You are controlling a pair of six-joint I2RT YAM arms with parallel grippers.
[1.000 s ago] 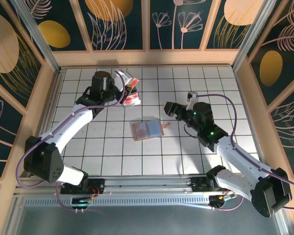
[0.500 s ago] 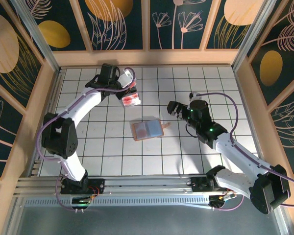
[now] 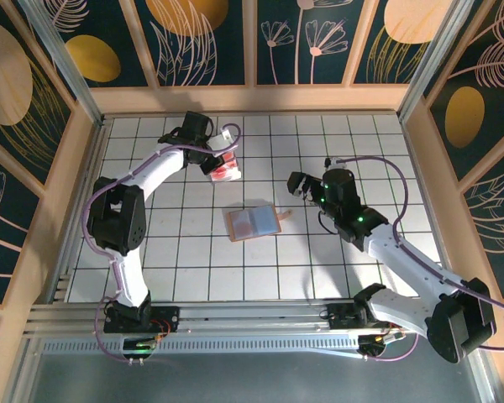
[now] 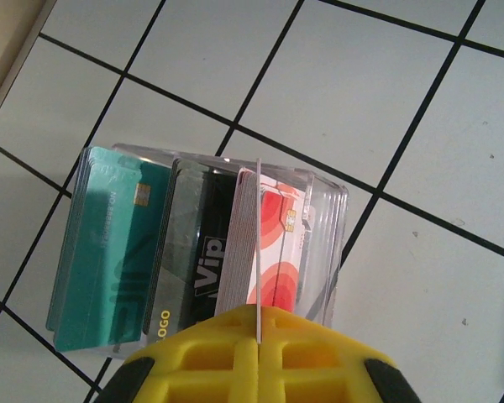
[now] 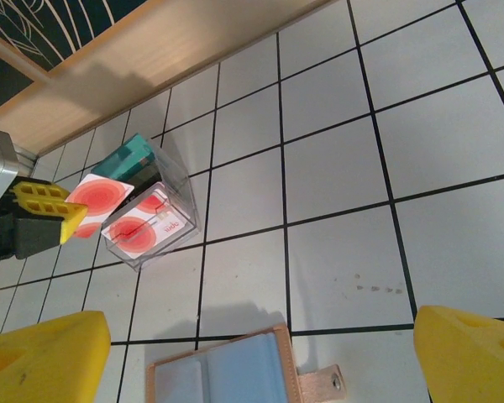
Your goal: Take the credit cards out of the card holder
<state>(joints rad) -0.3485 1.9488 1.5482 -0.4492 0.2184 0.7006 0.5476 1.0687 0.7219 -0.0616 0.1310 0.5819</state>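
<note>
The card holder (image 3: 254, 222) lies open and flat mid-table, grey-blue inside with a tan border and a snap tab (image 5: 319, 384). In the right wrist view its top edge (image 5: 227, 374) shows at the bottom; my open right gripper (image 5: 259, 336) hovers to the right of it (image 3: 298, 185) and further back, with nothing between the yellow fingers. My left gripper (image 3: 221, 156) is shut on a red-and-white credit card (image 5: 97, 197), seen edge-on (image 4: 258, 243) in the left wrist view, right over a clear box. The yellow jaws (image 4: 258, 317) press together on the card.
The small clear box (image 4: 202, 243) at the back left (image 3: 227, 171) holds teal, black and red cards standing on edge. A wooden wall (image 5: 176, 50) runs along the far side of the white tiled table (image 3: 353, 151), close behind the box.
My left arm has swung round and stretched toward the back, bringing the held card down over the clear box. The right gripper has shifted slightly right, still open. The card holder has not moved.
</note>
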